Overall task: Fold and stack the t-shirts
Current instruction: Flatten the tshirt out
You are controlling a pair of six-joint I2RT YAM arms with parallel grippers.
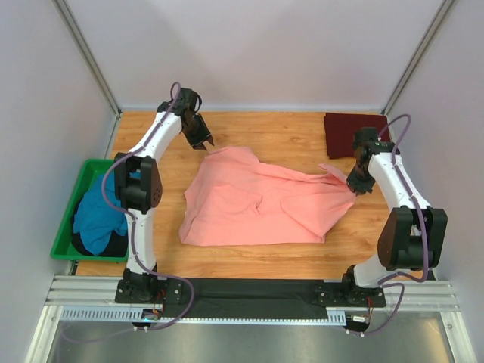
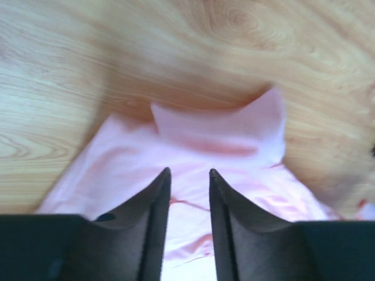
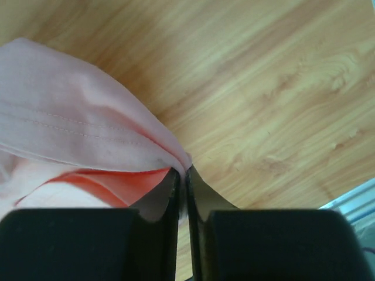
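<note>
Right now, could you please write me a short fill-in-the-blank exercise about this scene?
1. The right gripper pinches the salmon-pink t-shirt; the left gripper is above it with jaws ____.
2. The teal-blue t-shirt lies in the green bin, on the robot's ____ side.
3. The dark maroon t-shirt lies in the far ____ corner.
Missing words: open; left; right.

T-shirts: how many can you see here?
3: a salmon-pink t-shirt spread mid-table, a maroon t-shirt folded at the far right, a teal t-shirt in the green bin; more may hide beneath it.
</note>
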